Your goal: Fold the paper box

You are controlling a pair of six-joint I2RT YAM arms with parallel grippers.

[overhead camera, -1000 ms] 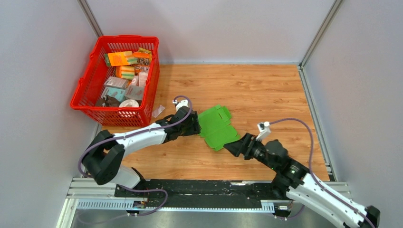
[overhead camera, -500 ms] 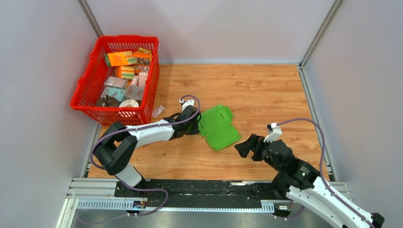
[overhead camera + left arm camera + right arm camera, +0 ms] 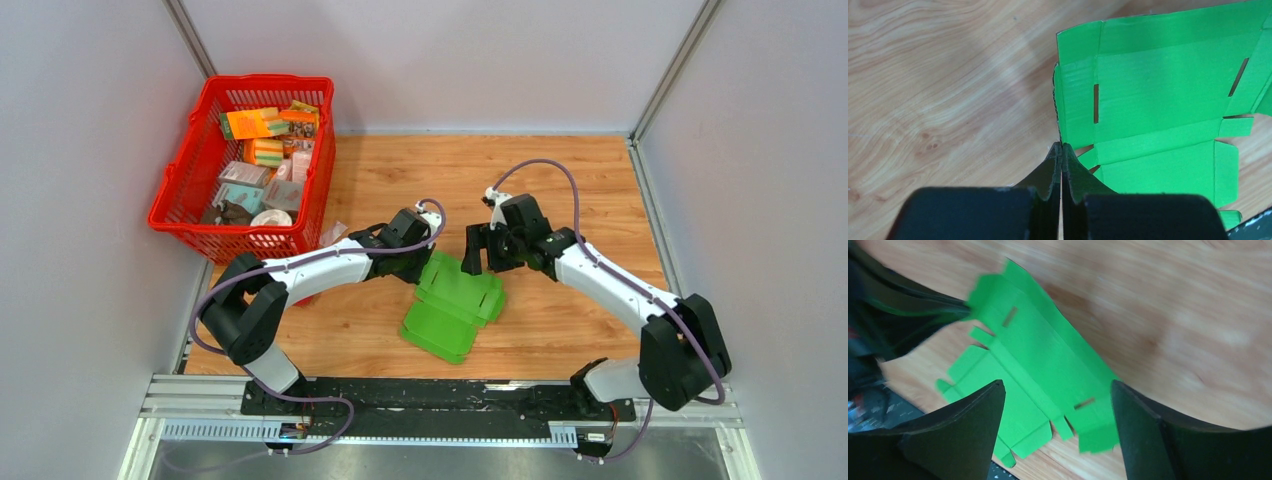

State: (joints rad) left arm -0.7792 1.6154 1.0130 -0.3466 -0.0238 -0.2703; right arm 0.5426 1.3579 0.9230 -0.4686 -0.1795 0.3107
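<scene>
The paper box (image 3: 455, 300) is a flat bright green die-cut sheet with flaps and slots, lying on the wooden table. My left gripper (image 3: 418, 268) is shut on the sheet's left edge. In the left wrist view the closed fingertips (image 3: 1062, 146) pinch that edge, and the paper box (image 3: 1158, 95) spreads out to the right. My right gripper (image 3: 472, 256) stands open just above the sheet's far right corner. In the right wrist view the paper box (image 3: 1040, 357) lies below the right gripper (image 3: 1057, 386), between its spread fingers and apart from them.
A red basket (image 3: 190, 190) full of small packages stands at the far left. A small clear wrapper (image 3: 333, 234) lies beside it. Grey walls close the table on three sides. A metal rail (image 3: 400, 405) runs along the near edge.
</scene>
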